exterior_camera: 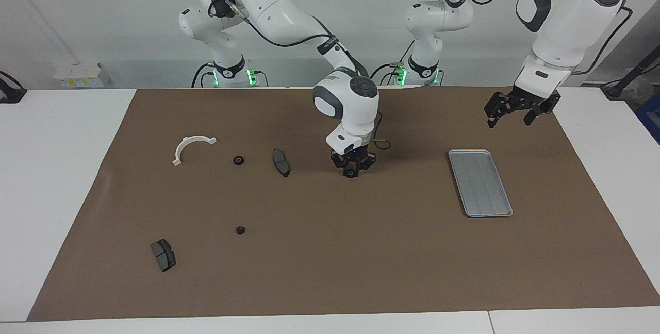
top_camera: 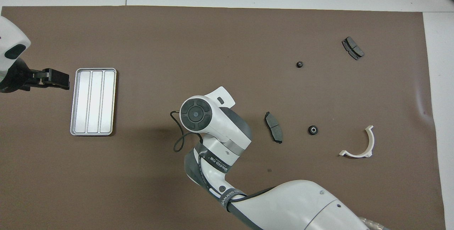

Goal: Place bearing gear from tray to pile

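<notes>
Facing view, right claw (exterior_camera: 351, 170): centre of the frame, low at the surface (exterior_camera: 31, 179), fingers drawn in on the bearing gear (exterior_camera: 351, 173).
Facing view, bearing gear: between the right claw's fingertips, at or barely off the brown mat (exterior_camera: 361, 251); I cannot tell which.
Facing view, tray (exterior_camera: 480, 182): right of centre in the frame, bare, well apart from the gear.
Facing view, pile (exterior_camera: 238, 160): left half of the frame; a white bracket (exterior_camera: 191, 147), two brake pads and two small dark gears lie scattered there.
Facing view, nearest pile part: a brake pad (exterior_camera: 281, 162), just left of the right claw in the frame.
Facing view, left claw (exterior_camera: 509, 116): upper right of the frame, raised above the mat by the tray's upper end, fingers spread, holding nothing; this arm waits.
Overhead view, right claw: hidden under its own wrist at frame centre, and so is the gear.
Overhead view, left claw (top_camera: 56, 78): left edge of the frame, beside the tray (top_camera: 93, 102).
Risk, slip: the gear is small and round, so an off-centre pinch could squirt it out and send it rolling.
Risk, collision: a low sweep toward the pile could knock the nearest brake pad.
Risk, release: dropped from height, the gear may roll away from the pile.
</notes>
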`<action>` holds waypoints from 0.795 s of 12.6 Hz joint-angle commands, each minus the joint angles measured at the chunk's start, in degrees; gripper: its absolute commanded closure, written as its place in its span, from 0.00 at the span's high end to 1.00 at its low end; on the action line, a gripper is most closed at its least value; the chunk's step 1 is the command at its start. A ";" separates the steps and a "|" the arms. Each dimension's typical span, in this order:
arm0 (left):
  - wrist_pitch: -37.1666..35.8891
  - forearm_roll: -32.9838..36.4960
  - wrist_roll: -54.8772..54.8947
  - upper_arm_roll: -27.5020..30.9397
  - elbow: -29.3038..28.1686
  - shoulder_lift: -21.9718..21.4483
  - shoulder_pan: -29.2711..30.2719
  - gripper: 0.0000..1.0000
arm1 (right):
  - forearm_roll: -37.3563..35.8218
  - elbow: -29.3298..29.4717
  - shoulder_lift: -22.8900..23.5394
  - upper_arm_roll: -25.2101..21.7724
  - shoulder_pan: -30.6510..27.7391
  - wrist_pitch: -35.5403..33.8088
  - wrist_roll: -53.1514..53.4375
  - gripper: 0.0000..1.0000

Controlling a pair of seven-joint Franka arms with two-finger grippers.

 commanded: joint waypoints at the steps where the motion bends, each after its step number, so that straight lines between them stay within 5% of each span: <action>1: -0.31 1.06 -0.96 0.20 -1.36 -1.46 -0.39 1.00 | -1.66 -0.32 -0.24 0.41 -0.69 0.69 0.51 0.02; 6: 0.13 0.97 -1.05 0.20 -1.36 -1.46 -0.48 1.00 | -1.57 -2.33 -3.83 -0.20 -5.24 -0.10 0.17 0.00; 10: 0.22 0.89 -1.05 0.20 -1.97 -1.38 -0.57 1.00 | -0.52 -15.22 -14.88 0.06 -16.57 0.77 -11.66 0.00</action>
